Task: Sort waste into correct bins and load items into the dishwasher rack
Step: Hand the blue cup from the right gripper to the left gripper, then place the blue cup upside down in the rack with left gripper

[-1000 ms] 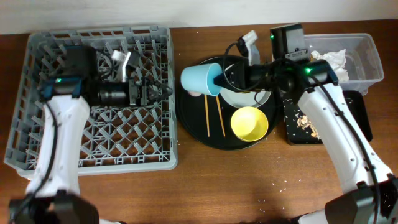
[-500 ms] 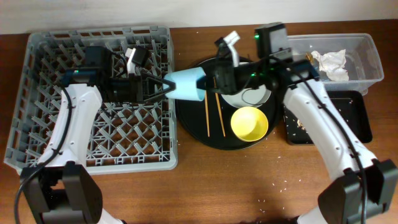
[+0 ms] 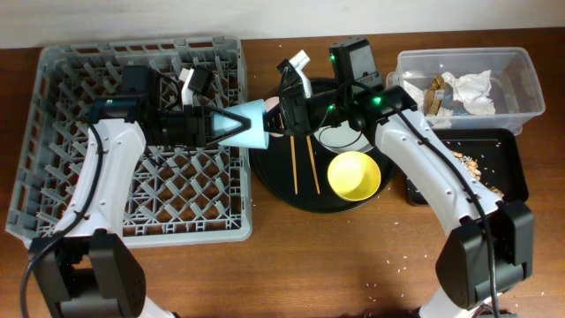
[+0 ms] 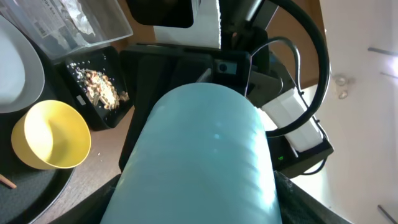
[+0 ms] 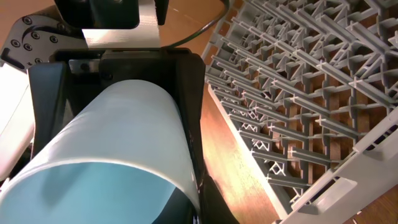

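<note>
The light blue cup [image 3: 254, 128] hangs on its side between my two grippers, over the right wall of the grey dishwasher rack [image 3: 53, 203]. My right gripper [image 3: 281, 119] is shut on the cup's rim, which shows in the right wrist view [image 5: 112, 137]. My left gripper [image 3: 231, 125] has closed on the cup, with a finger along each side of the cup's base end [image 4: 199, 162]. The yellow bowl [image 3: 354, 175], two chopsticks [image 3: 294, 163] and the grey plate [image 3: 353, 139] lie on the round black tray [image 3: 282, 190]. The pink cup is partly hidden.
The clear tub [image 3: 521, 71] at the back right holds white napkins [image 3: 468, 88] and a brown scrap. The shallow black tray [image 3: 512, 190] in front of it holds tan crumbs [image 3: 472, 163]. The rack's pegs show in the right wrist view [image 5: 311, 93].
My right arm has carried the blue cup left from the round tray to the rack's edge. My left gripper reached right, and the cup now sits between its fingers.
</note>
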Controlling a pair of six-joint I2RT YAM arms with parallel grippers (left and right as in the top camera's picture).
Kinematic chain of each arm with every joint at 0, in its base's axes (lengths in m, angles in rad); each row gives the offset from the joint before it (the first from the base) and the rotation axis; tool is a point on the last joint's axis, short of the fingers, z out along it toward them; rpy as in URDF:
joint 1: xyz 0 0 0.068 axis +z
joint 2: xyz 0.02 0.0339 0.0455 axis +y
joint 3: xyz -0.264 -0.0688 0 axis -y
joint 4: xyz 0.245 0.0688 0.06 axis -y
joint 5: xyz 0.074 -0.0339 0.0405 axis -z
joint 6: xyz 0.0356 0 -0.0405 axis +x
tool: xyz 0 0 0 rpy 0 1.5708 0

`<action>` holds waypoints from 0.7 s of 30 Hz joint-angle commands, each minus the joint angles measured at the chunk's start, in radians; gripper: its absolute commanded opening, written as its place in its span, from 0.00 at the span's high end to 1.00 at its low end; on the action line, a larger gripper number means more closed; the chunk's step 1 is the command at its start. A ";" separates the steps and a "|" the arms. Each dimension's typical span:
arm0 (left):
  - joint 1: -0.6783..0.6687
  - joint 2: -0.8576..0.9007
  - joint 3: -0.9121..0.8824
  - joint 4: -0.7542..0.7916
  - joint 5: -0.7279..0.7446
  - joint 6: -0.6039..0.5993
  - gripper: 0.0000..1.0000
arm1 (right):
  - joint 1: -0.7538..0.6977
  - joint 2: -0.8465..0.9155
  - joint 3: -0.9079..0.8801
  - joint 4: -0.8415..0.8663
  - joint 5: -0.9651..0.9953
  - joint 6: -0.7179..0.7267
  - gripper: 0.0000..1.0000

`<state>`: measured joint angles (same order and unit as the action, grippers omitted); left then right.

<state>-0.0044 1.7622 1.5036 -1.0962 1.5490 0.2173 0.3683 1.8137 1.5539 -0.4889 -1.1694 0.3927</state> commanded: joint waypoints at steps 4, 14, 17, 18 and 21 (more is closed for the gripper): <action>-0.004 -0.001 0.016 0.002 0.025 0.012 0.40 | 0.000 0.013 0.000 -0.001 0.050 0.010 0.45; 0.077 -0.017 0.044 0.002 -0.347 -0.107 0.47 | -0.155 0.013 0.000 -0.210 0.140 -0.069 0.27; 0.074 -0.060 0.105 -0.042 -0.595 -0.124 0.47 | -0.183 0.013 0.000 -0.320 0.208 -0.130 0.27; 0.070 -0.076 0.132 -0.069 -0.682 -0.124 0.47 | -0.187 0.013 0.000 -0.352 0.243 -0.153 0.27; 0.042 -0.126 0.216 -0.174 -0.990 -0.136 0.47 | -0.186 0.013 0.000 -0.394 0.349 -0.158 0.25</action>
<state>0.0654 1.7359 1.6188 -1.2026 0.9699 0.1104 0.1787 1.8187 1.5539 -0.8547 -0.9638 0.2932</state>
